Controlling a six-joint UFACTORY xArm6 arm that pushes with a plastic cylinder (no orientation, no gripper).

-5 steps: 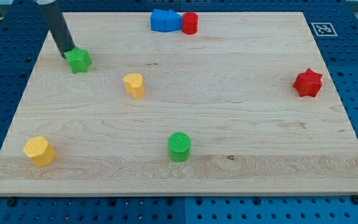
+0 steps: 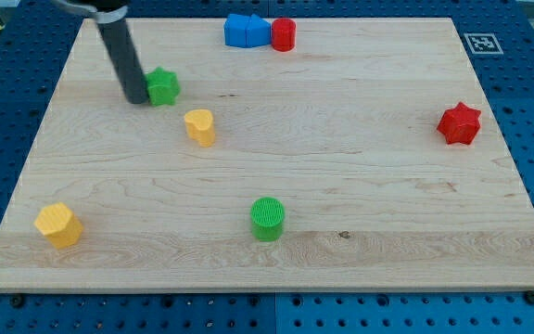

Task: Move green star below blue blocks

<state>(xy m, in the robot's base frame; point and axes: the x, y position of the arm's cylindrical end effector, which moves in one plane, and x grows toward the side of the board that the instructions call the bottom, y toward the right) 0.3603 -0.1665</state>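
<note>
Green star (image 2: 163,86) sits in the upper left part of the wooden surface (image 2: 360,176), well to the view's left of and lower than the blue blocks (image 2: 247,31).

Camera view: blue blocks lie at the top edge, touching each other, with a red cylinder (image 2: 284,34) touching their right side. A yellow block (image 2: 200,126) lies just below and right of the green star, apart from it. A yellow hexagonal block (image 2: 58,224) is at bottom left, a green cylinder (image 2: 268,219) at bottom centre, a red star (image 2: 460,123) at far right.

Markings: a black-and-white square fiducial tag (image 2: 479,43) at the surface's top right corner; no readable writing.

Arm pose: the dark rod enters from the top left, tilted, lower end toward the right. My tip (image 2: 136,98) touches the green star's left side. The tool is a plain rod, with no jaws to part or close.
</note>
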